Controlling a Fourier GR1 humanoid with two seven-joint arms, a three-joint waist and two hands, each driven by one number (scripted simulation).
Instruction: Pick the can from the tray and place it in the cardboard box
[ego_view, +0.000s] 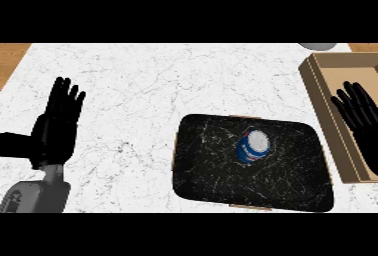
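One blue-and-white can (253, 145) is seen upright near the middle of the dark marbled tray (210, 175), set toward the near right corner of the white veined counter (148, 85); its label cannot be read. The right hand (360, 114) is held flat with straight fingers over the cardboard box (319, 80) at the counter's right edge, and the left hand (57, 117) is rested open near the left edge.

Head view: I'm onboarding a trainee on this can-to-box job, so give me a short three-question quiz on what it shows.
1. True or false: the can already sits in the cardboard box.
2. Which hand shows over the box? A) left hand B) right hand
3. Fill in: the can rests on the dark ____.

Key:
1. False; it stands on the tray, neither hand touching it.
2. B; the right hand is open over the box, the left hand open at the view's left over the marble counter.
3. tray
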